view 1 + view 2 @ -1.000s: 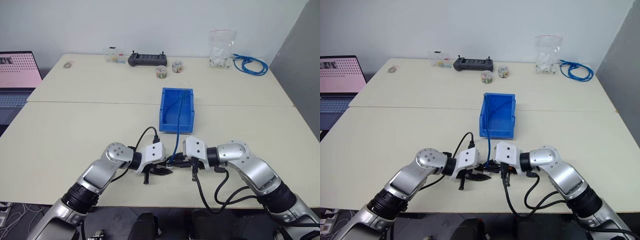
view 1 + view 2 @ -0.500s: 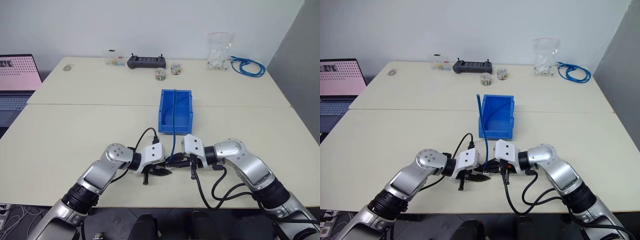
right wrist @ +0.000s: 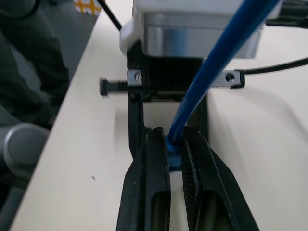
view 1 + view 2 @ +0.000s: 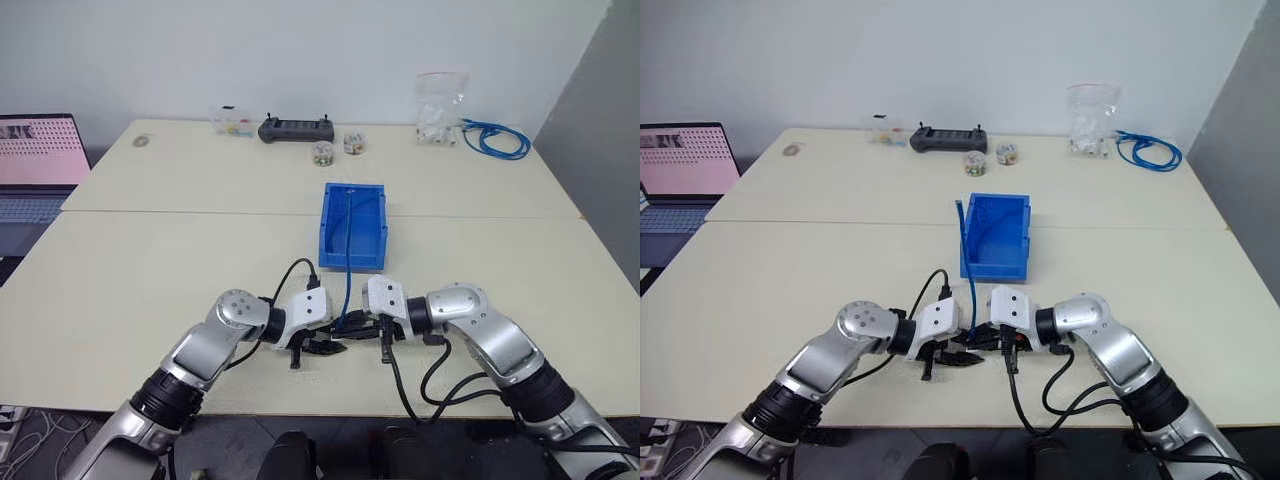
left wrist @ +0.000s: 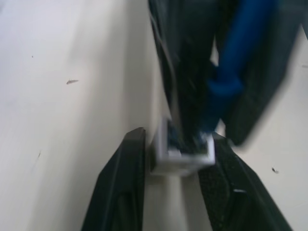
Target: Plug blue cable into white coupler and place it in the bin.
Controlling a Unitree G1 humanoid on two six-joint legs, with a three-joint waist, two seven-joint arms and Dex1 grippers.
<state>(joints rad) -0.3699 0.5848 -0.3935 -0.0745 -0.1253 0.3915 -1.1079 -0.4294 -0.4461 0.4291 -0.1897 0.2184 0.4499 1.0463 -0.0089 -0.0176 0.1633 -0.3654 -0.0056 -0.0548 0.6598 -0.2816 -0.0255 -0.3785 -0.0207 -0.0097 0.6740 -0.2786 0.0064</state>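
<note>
Blue cable [image 3: 217, 57], thin, pinched by right fingers [image 3: 154, 192]; left fingers [image 5: 120, 192] bracket white coupler [image 5: 185, 151].

Bare table [image 4: 150, 270] flanks the bin [image 4: 352, 228], seemingly

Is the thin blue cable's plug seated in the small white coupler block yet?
Seemingly in: the blue cable ends inside the white coupler's opening between the left gripper's fingers. Full seating: cannot tell.
</note>
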